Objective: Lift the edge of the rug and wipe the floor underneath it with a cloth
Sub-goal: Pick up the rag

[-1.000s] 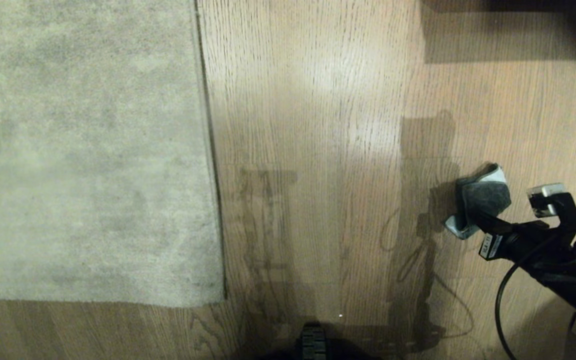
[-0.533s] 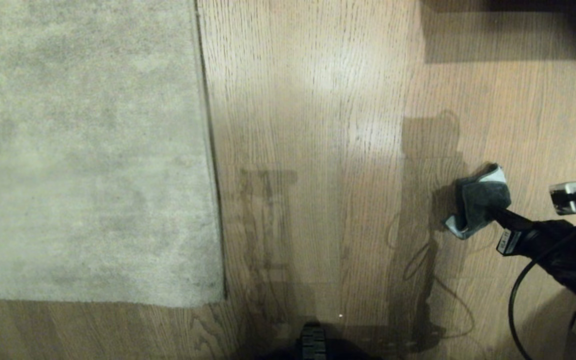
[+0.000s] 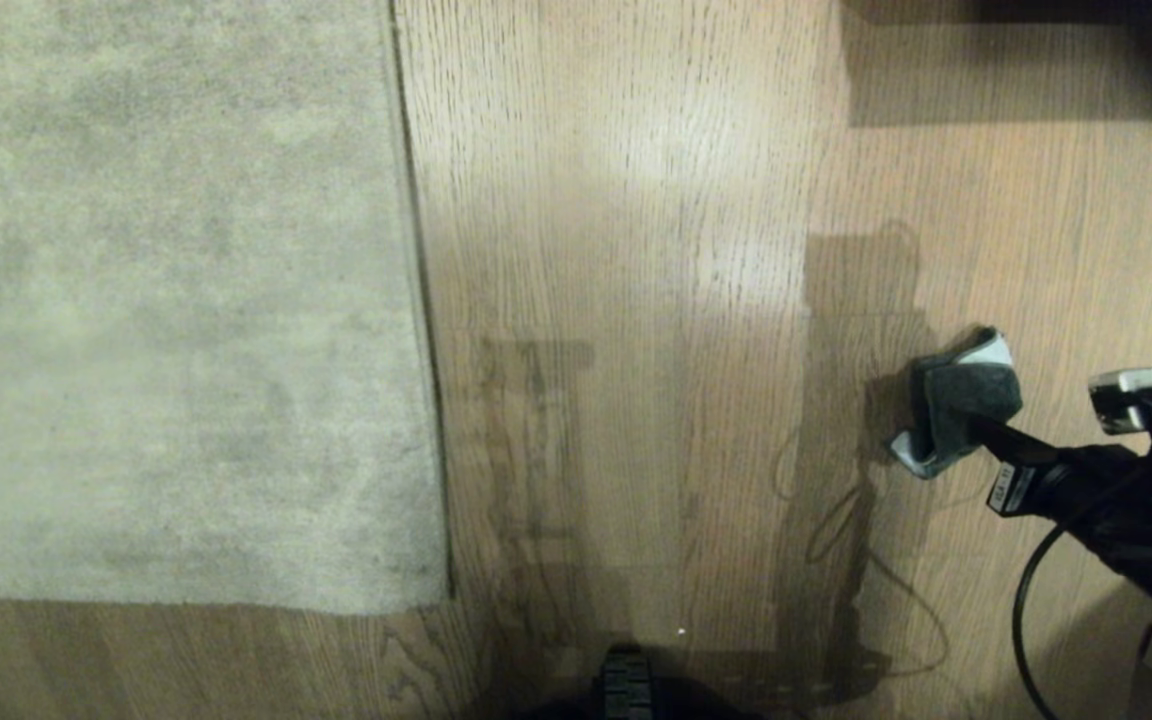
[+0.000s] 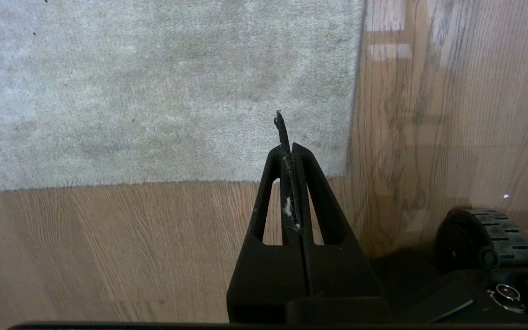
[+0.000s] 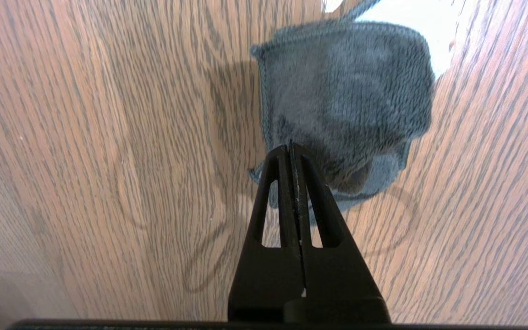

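Note:
The pale grey-beige rug lies flat at the left; its rug edge (image 3: 426,300) runs straight down to a corner (image 3: 441,600) on the wood-plank floor (image 3: 636,250). The dark grey-green cloth (image 3: 961,400) lies crumpled on the floor at the right. My right gripper (image 3: 976,425) is shut, with its tips over the cloth's near side (image 5: 346,101) and nothing clamped between them (image 5: 290,146). My left gripper (image 4: 289,149) is also shut. It hangs above the rug corner (image 4: 344,172) and is outside the head view.
My base's dark wheel (image 4: 484,229) stands just beside the rug corner, and part of the base shows at the near edge (image 3: 626,685). A black cable (image 3: 1026,620) loops under the right arm. Dark shadow covers the far right (image 3: 1036,60).
My right arm swung a little to the right and then eased back slightly. The cloth and the rug have stayed where they were.

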Controlling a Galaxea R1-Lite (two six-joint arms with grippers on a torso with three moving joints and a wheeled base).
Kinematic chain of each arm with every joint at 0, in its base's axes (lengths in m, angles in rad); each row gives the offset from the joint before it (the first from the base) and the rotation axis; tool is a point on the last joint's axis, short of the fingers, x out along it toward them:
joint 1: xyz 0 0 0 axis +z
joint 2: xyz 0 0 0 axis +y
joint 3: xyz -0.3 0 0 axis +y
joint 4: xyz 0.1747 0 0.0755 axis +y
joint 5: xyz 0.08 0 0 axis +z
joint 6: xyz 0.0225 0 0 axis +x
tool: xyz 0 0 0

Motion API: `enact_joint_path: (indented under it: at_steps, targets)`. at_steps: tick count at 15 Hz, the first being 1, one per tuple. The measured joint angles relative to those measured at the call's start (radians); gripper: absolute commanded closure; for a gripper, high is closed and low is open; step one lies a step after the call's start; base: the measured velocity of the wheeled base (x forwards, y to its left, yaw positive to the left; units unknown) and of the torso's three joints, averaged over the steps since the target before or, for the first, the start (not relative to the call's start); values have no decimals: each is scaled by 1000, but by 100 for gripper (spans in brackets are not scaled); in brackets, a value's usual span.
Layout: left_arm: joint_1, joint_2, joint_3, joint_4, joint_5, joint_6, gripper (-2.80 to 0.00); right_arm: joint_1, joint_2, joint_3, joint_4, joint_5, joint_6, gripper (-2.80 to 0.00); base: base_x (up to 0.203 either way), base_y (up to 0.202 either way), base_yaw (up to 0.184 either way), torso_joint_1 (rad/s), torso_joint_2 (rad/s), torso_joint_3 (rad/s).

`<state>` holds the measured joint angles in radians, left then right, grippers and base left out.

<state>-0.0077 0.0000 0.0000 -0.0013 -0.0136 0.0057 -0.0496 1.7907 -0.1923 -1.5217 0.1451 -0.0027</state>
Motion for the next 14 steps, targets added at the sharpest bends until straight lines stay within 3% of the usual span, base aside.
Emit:
enact_joint_path:
  at_steps: [10,14]
  targets:
    - [0,0,0,0,0,0,0,5,33,44,0,12,-1,-280,0,0,0,0,0,0]
    - [0,0,0,0,0,0,0,9,49,70,-1,84,1,-280,0,0,0,0,0,0]
